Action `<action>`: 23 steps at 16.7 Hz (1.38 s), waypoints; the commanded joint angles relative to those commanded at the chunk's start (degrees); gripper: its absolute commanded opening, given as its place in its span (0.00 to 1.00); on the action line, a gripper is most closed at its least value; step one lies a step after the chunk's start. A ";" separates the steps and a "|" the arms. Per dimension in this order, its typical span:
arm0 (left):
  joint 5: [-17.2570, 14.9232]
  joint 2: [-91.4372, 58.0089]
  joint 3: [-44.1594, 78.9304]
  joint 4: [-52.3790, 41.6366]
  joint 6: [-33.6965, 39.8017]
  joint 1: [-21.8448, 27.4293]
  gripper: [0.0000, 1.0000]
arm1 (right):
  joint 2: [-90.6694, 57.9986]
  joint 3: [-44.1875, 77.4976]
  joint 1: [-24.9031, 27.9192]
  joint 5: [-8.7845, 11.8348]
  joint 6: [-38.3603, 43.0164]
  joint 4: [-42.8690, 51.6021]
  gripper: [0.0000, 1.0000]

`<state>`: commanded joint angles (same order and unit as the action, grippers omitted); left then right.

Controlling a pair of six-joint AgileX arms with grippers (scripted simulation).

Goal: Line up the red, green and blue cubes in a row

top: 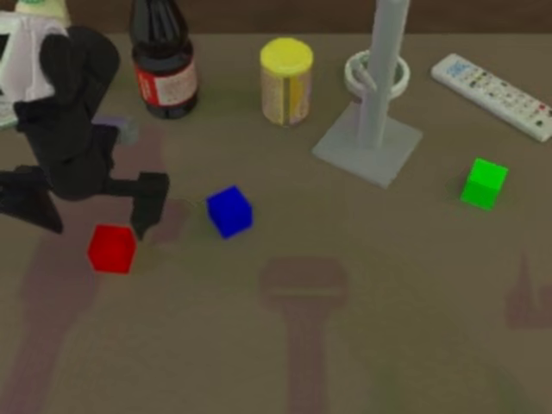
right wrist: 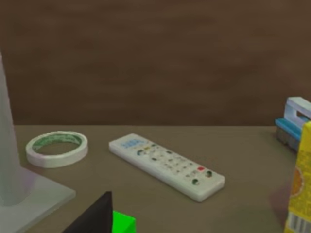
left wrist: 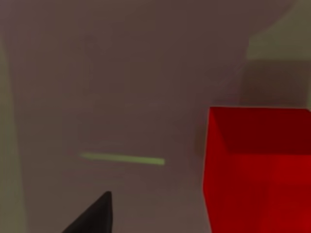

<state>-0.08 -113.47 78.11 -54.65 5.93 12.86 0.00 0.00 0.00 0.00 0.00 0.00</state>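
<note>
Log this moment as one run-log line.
left tool beside red cube, not holding | blue cube centre-left | green cube far right | row not formed

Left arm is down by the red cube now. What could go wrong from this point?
1. The left gripper sits beside the small bright red cube, not over it; in the left wrist view the cube lies off to one side of the finger, so closing could nudge it away.
2. The deep blue cube lies close by; a sweep might knock it.
3. The bright green cube is far off on the table's right, near the grey stand's base.
</note>
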 joint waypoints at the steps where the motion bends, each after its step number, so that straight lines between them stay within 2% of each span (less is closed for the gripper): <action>1: -0.01 -1.12 -1.40 2.85 0.01 0.00 1.00 | 0.00 0.00 0.00 0.00 0.00 0.00 1.00; 5: -0.03 -4.80 -6.04 11.05 -0.01 0.03 1.00 | 0.00 0.00 0.00 0.00 0.00 0.00 1.00; 10: -0.04 -5.20 -6.49 11.71 -0.01 0.04 1.00 | 0.00 0.00 0.00 0.00 0.00 0.00 1.00; 23: -0.04 -5.20 -6.49 11.71 -0.01 0.04 0.02 | 0.00 0.00 0.00 0.00 0.00 0.00 1.00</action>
<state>-0.11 -118.67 71.61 -42.94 5.92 12.89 0.00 0.00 0.00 0.00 0.00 0.00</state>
